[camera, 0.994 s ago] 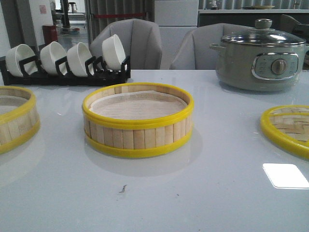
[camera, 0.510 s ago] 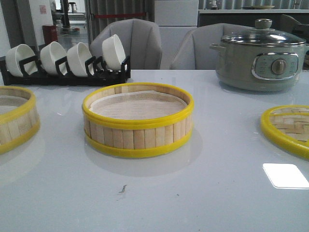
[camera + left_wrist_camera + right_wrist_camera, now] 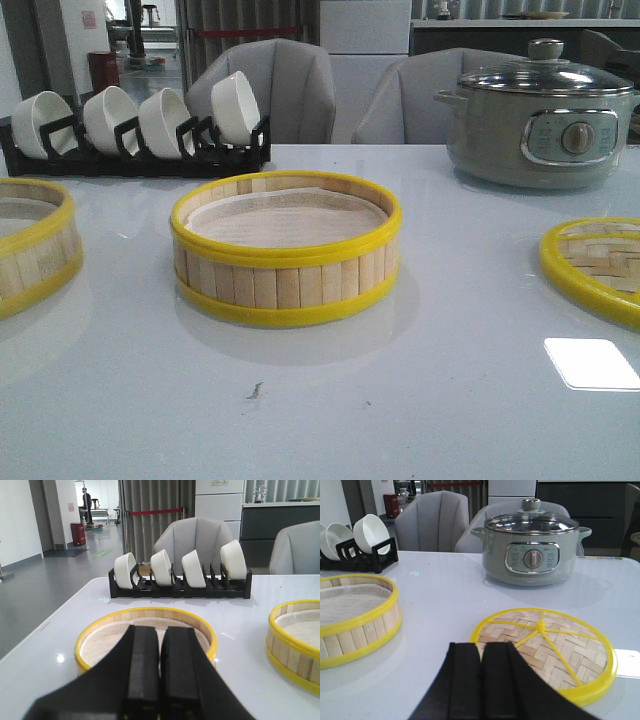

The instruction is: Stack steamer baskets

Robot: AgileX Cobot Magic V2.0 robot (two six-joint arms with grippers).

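One steamer basket (image 3: 286, 250) stands mid-table in the front view, with slatted bamboo wall, yellow rims and a white liner. It shows too in the left wrist view (image 3: 296, 640) and in the right wrist view (image 3: 355, 617). A second steamer basket (image 3: 32, 245) sits at the left edge, cut off there. My left gripper (image 3: 160, 645) hangs shut and empty just before this second basket (image 3: 100, 642). My right gripper (image 3: 481, 662) is shut and empty near the lid's rim. Neither gripper shows in the front view.
A flat woven lid (image 3: 598, 262) with yellow rim lies at the right (image 3: 555, 652). A grey-green electric pot (image 3: 540, 120) stands at the back right. A black rack of white bowls (image 3: 135, 130) lines the back left. Grey chairs stand behind the table.
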